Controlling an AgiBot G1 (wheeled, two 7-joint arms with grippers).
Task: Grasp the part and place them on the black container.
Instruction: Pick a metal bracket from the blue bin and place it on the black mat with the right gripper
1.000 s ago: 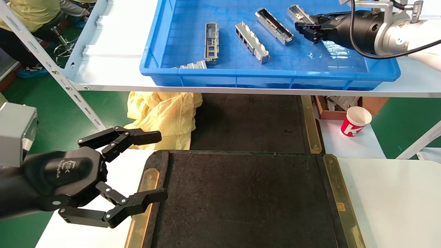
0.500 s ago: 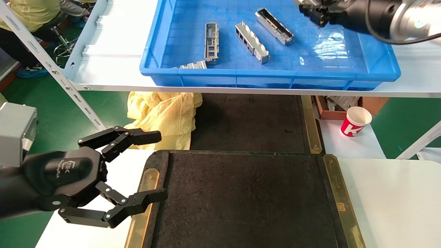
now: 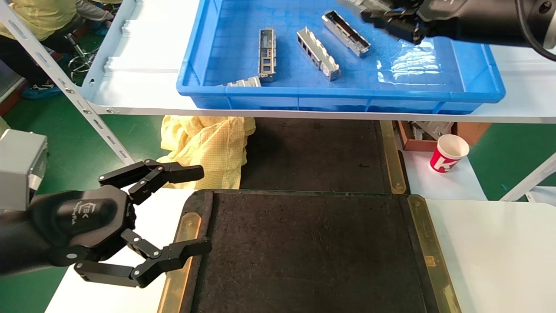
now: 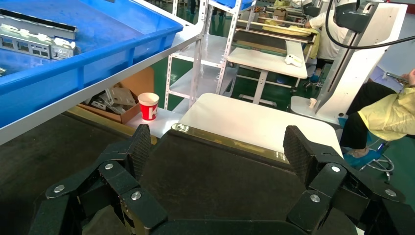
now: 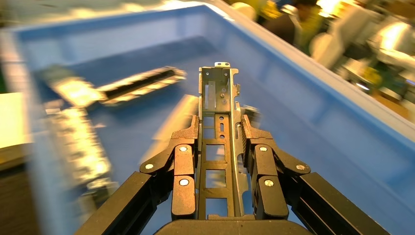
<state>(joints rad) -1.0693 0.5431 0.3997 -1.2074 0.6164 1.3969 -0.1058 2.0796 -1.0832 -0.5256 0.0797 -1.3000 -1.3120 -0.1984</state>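
Right claw (image 5: 218, 161) seen raised above the far right part of the blue crate (image 3: 478, 93), closed on one part (image 5: 218, 105) that lay lengthwise between its fingers (image 5: 182, 178) and stuck out past the tips. In the head view this claw (image 3: 391, 19) reached in from the upper right, with the held metal piece only partly visible at the top edge. Three more silver-grey housings (image 3: 317, 53) lay well apart on the floor of the crate, and another (image 3: 245, 82) rested against its near wall. Crate stood on a white shelf (image 3: 130, 93), raised above the lower level. Black container (image 3: 312, 252) lay nearer, on the white bench (image 3: 499, 256), with brass-coloured strips (image 3: 428, 248) along its left and right sides and nothing on its rough surface. Left claw (image 3: 197, 211) hung low at the left side, spread wide and holding nothing, with the lower fingertip (image 3: 195, 248) over the left brass strip. From the left wrist view, both finger pads (image 4: 139, 147) seen well apart over the black tray (image 4: 215, 171). Beyond the container, a second dark mat (image 3: 312, 154) under the shelf, a yellow cloth (image 3: 208, 143) beside it on the left, and a red and white paper cup (image 3: 448, 153) on the right, upright.
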